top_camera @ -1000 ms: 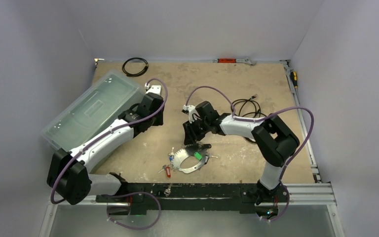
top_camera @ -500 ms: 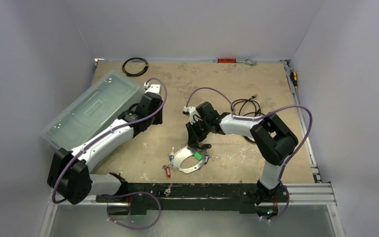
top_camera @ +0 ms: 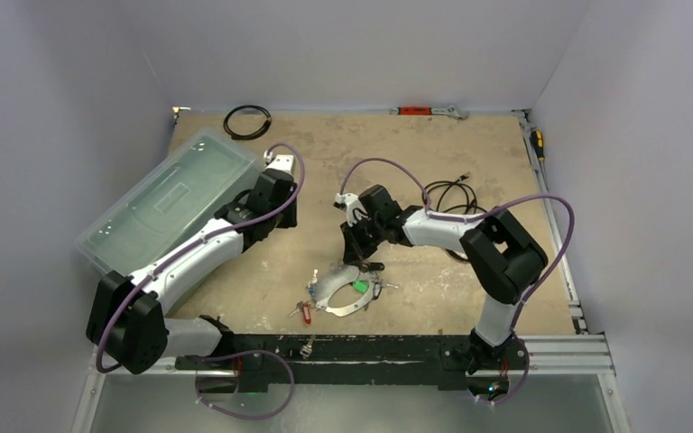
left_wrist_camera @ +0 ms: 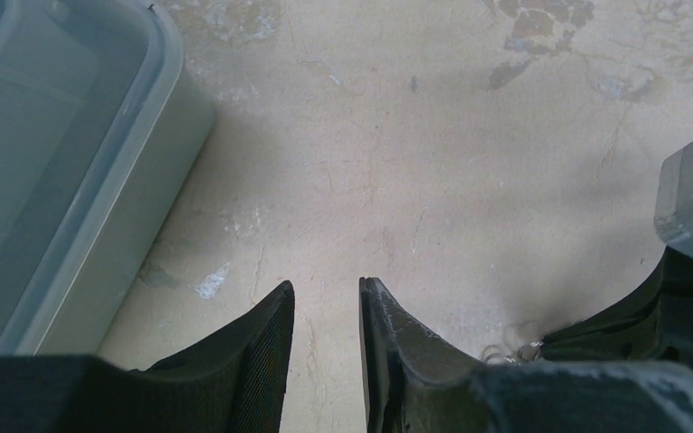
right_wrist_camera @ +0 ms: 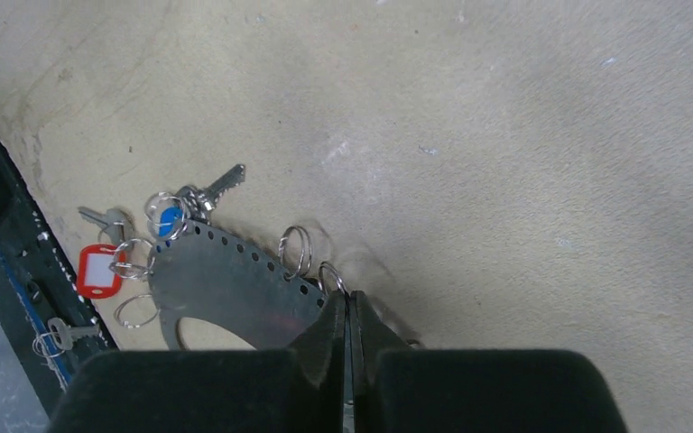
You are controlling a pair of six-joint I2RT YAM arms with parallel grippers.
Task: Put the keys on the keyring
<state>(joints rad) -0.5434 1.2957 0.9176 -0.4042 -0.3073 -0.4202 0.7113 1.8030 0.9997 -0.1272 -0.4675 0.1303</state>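
Note:
The keyring [top_camera: 336, 292] is a flat silvery hoop with small holes along its rim [right_wrist_camera: 226, 289], lying near the table's front edge. My right gripper [top_camera: 364, 267] [right_wrist_camera: 349, 302] is shut on its far rim, a small split ring [right_wrist_camera: 330, 275] poking out at the fingertips. Keys hang at the hoop's left: one with a blue tag [right_wrist_camera: 171, 220], one with a red tag [right_wrist_camera: 101, 271] [top_camera: 307, 313]. A green tag [top_camera: 360, 285] shows inside the hoop. My left gripper [left_wrist_camera: 327, 290] [top_camera: 280, 219] is open over bare table, holding nothing.
A clear plastic box [top_camera: 167, 197] [left_wrist_camera: 45, 162] lies just left of the left gripper. A black coiled cable ring [top_camera: 246, 121] sits at the back, a loose black cable [top_camera: 451, 194] behind the right arm. One key [top_camera: 308, 345] [right_wrist_camera: 59, 334] rests on the black front rail [top_camera: 388, 350].
The right gripper's jaws have closed onto the keyring's far rim, and that side of the hoop has shifted slightly. The left arm has barely moved.

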